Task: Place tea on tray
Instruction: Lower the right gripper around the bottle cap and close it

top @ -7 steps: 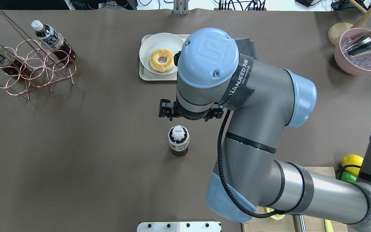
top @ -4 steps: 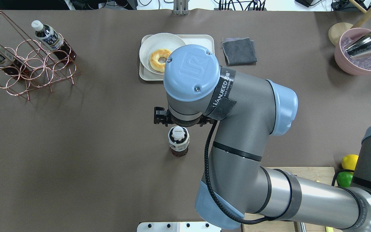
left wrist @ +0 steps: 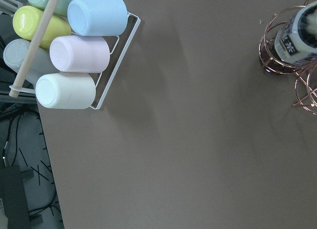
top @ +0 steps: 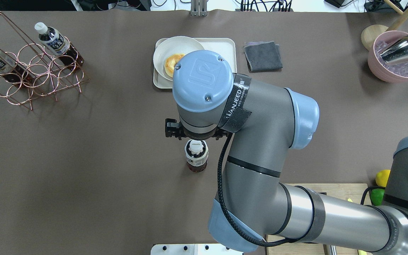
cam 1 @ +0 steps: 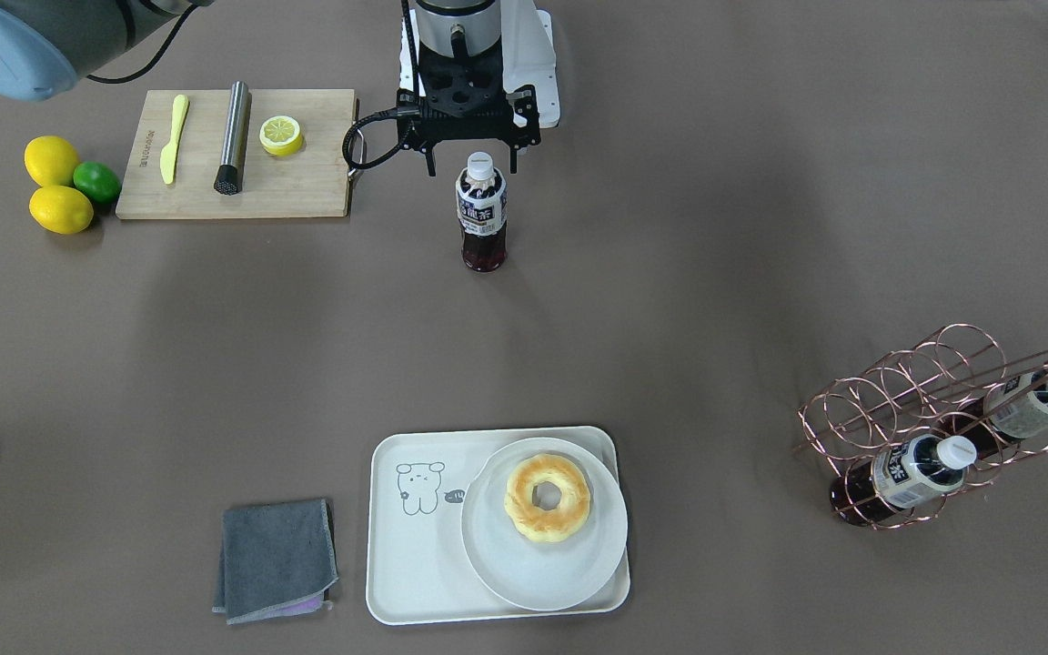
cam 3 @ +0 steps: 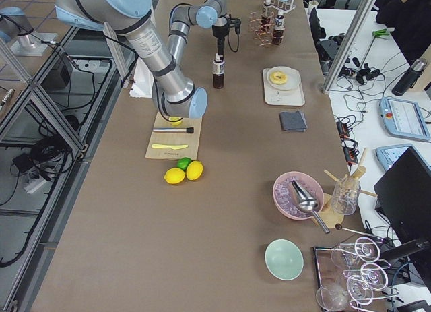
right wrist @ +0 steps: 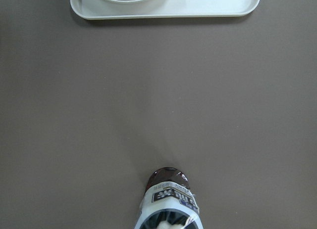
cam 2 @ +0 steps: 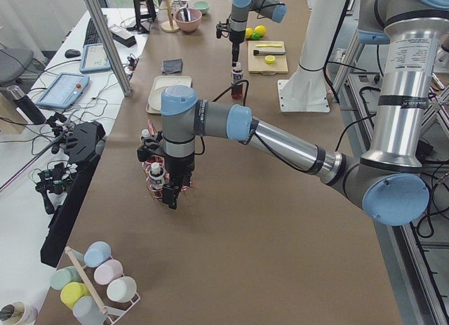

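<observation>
One tea bottle (cam 1: pixel 482 214) stands upright on the bare table, apart from the tray; it also shows in the overhead view (top: pixel 196 156) and at the bottom of the right wrist view (right wrist: pixel 168 204). My right gripper (cam 1: pixel 473 166) is open, its fingers on either side of the white cap, just above it. The cream tray (cam 1: pixel 401 546) with the bear drawing lies far across the table (top: pixel 221 44) and holds a plate with a doughnut (cam 1: pixel 547 498). My left gripper (cam 2: pixel 170 197) hangs by the copper rack; it is open.
A copper wire rack (cam 1: pixel 933 428) holds two more tea bottles. A grey cloth (cam 1: pixel 276 559) lies beside the tray. A wooden board (cam 1: pixel 233 191) with knife, muddler and lemon half, and lemons and a lime (cam 1: pixel 99 184), lie near the robot.
My right arm has shifted slightly toward the robot and to the overhead view's left, keeping the open gripper over the bottle's cap. The bottle has not moved.
</observation>
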{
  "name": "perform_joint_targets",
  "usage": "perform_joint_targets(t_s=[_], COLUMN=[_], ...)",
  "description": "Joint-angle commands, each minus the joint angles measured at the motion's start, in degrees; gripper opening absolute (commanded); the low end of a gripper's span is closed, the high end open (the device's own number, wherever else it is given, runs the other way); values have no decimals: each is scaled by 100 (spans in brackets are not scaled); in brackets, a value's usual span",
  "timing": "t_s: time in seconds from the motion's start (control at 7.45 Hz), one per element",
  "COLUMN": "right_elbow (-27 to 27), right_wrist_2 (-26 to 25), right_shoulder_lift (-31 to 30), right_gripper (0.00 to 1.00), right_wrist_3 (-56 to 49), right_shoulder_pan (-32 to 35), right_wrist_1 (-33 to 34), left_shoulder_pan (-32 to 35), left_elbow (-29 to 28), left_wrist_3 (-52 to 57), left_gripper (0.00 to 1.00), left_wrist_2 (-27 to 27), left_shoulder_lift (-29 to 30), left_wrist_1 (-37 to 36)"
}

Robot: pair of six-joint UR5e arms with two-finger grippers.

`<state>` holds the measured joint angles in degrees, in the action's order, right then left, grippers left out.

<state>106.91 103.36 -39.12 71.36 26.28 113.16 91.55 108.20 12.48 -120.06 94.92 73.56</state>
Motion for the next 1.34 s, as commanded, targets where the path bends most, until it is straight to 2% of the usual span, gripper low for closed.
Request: perform_joint_targets(t_s=[0.0,0.13,0.27,0.4,0.54,0.67,1.21], right_elbow=[-3,-3,-12,-12,-12,-12,-56], right_wrist_2=[0,-9,-18,-18,-26,-79,-141], right_shoulder_lift=[-8,-34,-43,-35,-52,-43,-8], right_gripper=[95,92,83,71,54,46,45], right_wrist_3=[9,9,26,88,106,97,88], right_shoulder_pan=[-44,-97,-132,-141,-141,-141,-106], right_wrist_1=[5,5,5,5,5,5,5], left_shoulder_pan=[3,3,3,3,3,3,3], left_elbow=[0,0,0,0,0,0,0], left_wrist_3=[0,0,0,0,0,0,0], left_gripper=[98,98,98,98,98,98,98], left_wrist_2=[0,0,0,0,0,0,0], left_shoulder_lift=[0,8,26,26,26,17,26], left_wrist_1=[0,0,0,0,0,0,0])
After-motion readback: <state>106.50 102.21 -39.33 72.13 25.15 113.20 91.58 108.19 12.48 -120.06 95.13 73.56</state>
